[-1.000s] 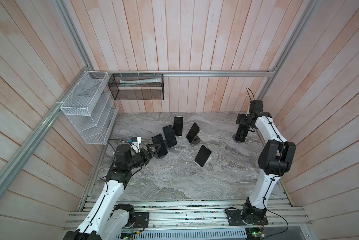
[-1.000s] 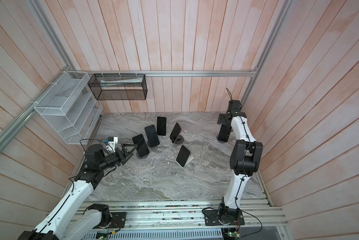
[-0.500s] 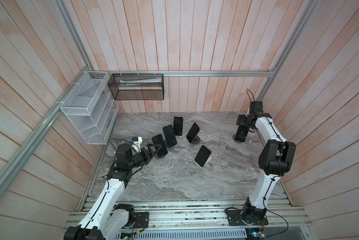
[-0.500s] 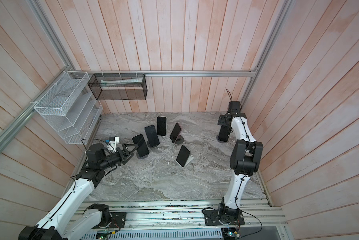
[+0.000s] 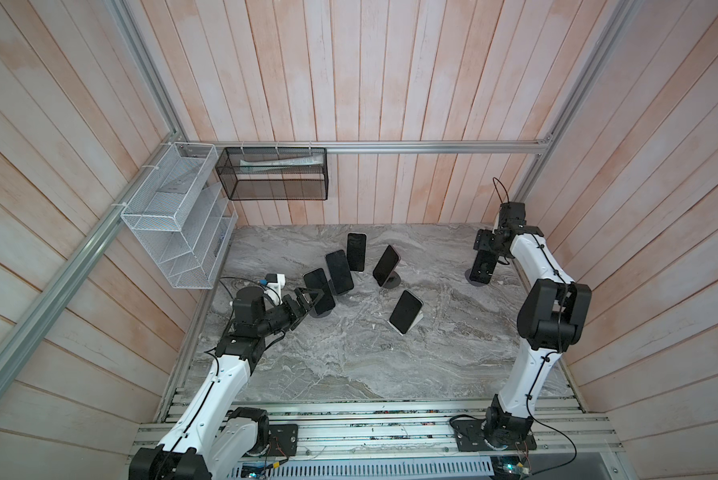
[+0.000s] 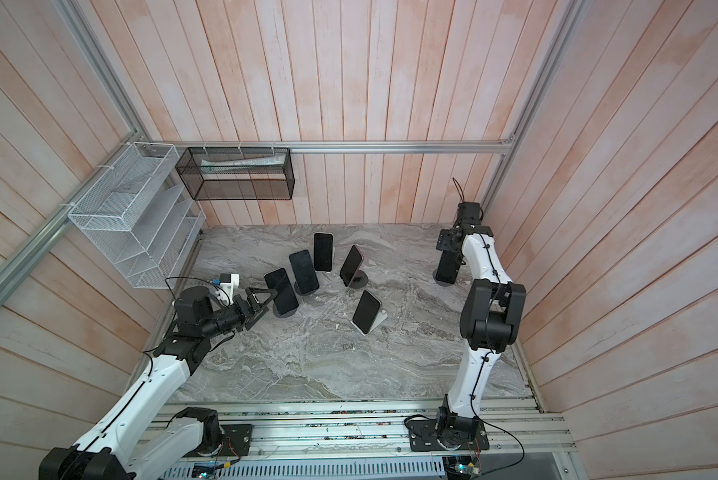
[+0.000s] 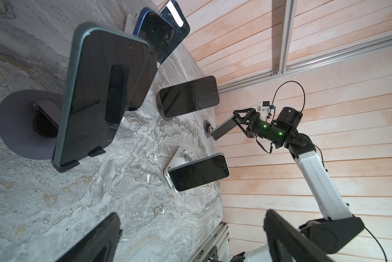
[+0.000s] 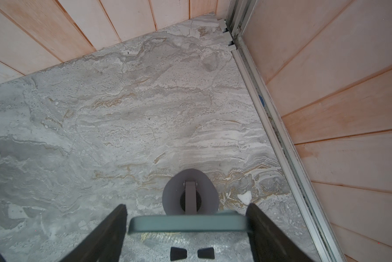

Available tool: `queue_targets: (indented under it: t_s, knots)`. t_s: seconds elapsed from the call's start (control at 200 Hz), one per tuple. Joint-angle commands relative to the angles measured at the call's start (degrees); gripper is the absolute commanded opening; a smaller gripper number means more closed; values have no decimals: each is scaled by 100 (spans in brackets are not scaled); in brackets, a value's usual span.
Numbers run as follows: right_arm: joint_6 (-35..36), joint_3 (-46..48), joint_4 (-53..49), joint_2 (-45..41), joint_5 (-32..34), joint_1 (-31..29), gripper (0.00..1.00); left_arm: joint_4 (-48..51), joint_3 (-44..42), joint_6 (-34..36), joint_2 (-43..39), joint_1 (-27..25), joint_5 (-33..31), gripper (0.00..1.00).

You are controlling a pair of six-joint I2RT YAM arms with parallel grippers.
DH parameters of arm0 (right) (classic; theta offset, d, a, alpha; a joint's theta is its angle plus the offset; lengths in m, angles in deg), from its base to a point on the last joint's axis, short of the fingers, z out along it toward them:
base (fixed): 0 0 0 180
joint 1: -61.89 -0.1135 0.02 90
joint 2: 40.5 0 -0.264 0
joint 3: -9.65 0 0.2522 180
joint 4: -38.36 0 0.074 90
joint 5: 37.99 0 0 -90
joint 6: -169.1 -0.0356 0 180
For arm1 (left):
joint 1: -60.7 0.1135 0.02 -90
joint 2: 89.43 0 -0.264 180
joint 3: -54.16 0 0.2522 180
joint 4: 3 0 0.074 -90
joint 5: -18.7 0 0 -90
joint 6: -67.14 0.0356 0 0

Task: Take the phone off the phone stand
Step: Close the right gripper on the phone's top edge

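Now, your right gripper (image 8: 186, 206) straddles teal phone (image 8: 186, 223) on phone stand (image 8: 174, 190), jaws at its edges, clamped or not unclear; your left gripper (image 5: 312, 300) jaws wide apart, empty.

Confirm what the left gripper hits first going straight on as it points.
Most likely the green-edged phone on the round grey stand: in both top views the open left gripper points at its edge, nearly touching. Depth is unclear; it could slip past.
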Motion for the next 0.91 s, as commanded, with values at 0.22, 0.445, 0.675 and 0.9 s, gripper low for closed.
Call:
queue_targets:
  t_s: [0.22, 0.445, 0.675, 0.9]
  knots:
    - [34, -46, 12, 201, -22, 64, 77, 154, 171, 303, 21, -24, -103, 100]
    - [84, 184, 175, -27, -22, 64, 70, 196, 190, 347, 29, -18, -96, 100]
    - [218, 449, 444, -561, 38, 64, 67, 709, 577, 960, 17, -9, -273, 100]
    - [236, 751, 684, -1067, 152, 58, 65, 705, 735, 1024, 36, -11, -23, 100]
